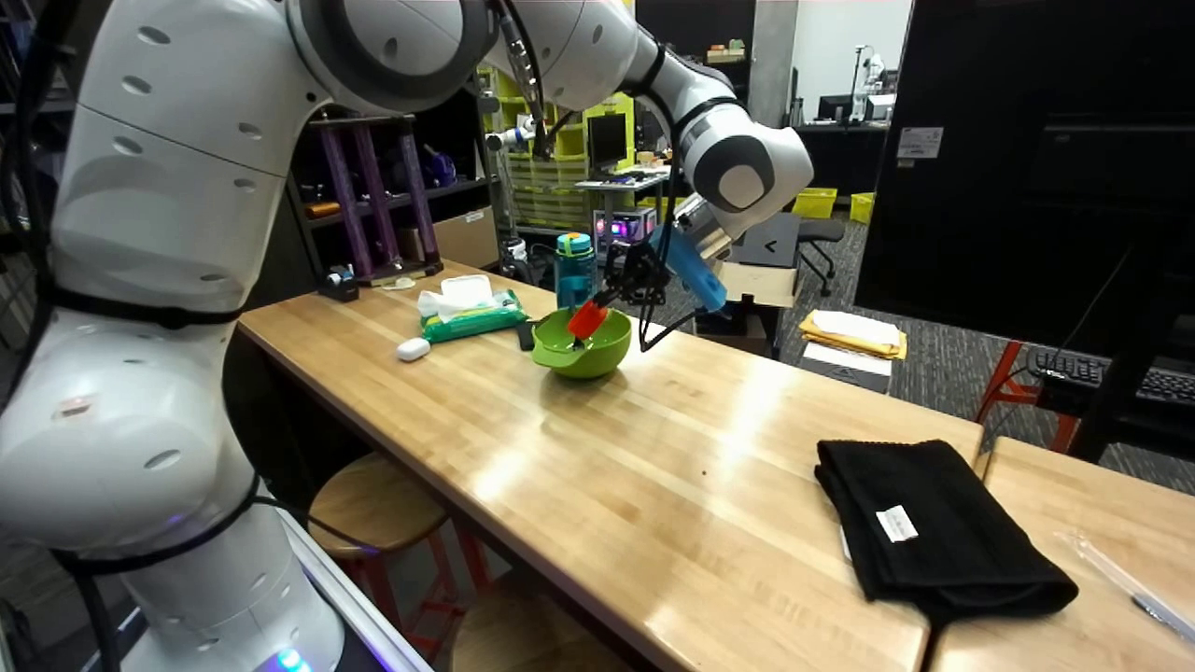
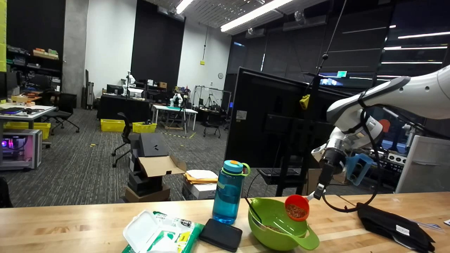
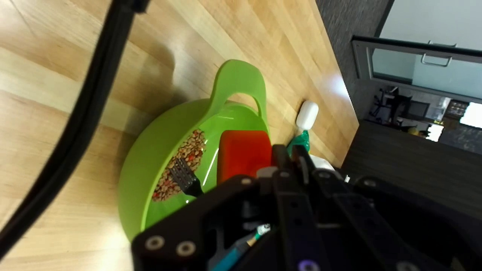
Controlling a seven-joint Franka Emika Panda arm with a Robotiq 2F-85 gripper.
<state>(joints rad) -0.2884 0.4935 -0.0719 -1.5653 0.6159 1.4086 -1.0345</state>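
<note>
My gripper (image 2: 319, 192) is shut on the short pale handle (image 2: 311, 196) of a red measuring cup (image 2: 297, 199). Reddish-brown grains (image 2: 296, 212) lie inside the cup, which tilts so that its mouth faces that exterior camera. The cup hangs over a green bowl (image 2: 277, 242) with a loop handle. From above, in the wrist view, the red cup (image 3: 244, 152) covers part of the green bowl (image 3: 137, 180). More grains (image 3: 192, 146) rest on the bowl's bottom beside a dark fork (image 3: 183, 176). In the wrist view the fingers partly hide the cup's handle.
Close behind the bowl stands a blue bottle (image 2: 228, 196). A black flat case (image 2: 220, 234) and an opened wipes pack (image 1: 471, 320) lie near it. There is a small white case (image 1: 413, 349), and a folded black cloth (image 1: 934, 532) lies at the table's other end.
</note>
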